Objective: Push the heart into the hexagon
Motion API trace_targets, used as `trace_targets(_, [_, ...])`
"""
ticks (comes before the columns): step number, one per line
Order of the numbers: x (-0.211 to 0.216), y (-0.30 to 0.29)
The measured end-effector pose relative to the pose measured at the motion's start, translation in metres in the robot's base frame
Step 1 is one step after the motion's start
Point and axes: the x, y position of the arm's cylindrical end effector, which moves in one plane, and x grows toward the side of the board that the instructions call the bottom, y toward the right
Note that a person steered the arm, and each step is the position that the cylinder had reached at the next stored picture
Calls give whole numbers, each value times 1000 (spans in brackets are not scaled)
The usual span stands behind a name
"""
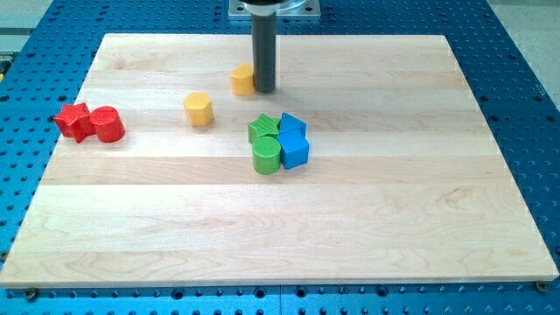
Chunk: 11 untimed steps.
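Note:
A small yellow block, which looks like the heart, lies near the view's top centre. My tip stands right against its right side. A yellow hexagon lies below and to the left of the heart, a short gap apart from it. The rod rises straight up from my tip to the mount at the view's top.
A green block, a green cylinder and two blue blocks huddle together below my tip. A red star and a red cylinder touch near the wooden board's left edge.

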Motion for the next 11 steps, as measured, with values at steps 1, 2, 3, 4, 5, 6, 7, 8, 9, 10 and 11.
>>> trace_targets(1, [-16,-6])
trace_targets(2, [-37,0])
trace_targets(3, [-30,-24])
trace_targets(4, [6,-58])
trace_targets(5, [56,-72])
trace_targets(6, [71,-72])
trace_targets(7, [70,-72])
trace_targets(8, [69,-71])
trace_targets(9, [63,-46])
trace_targets(10, [64,-36])
trace_targets(11, [97,-65])
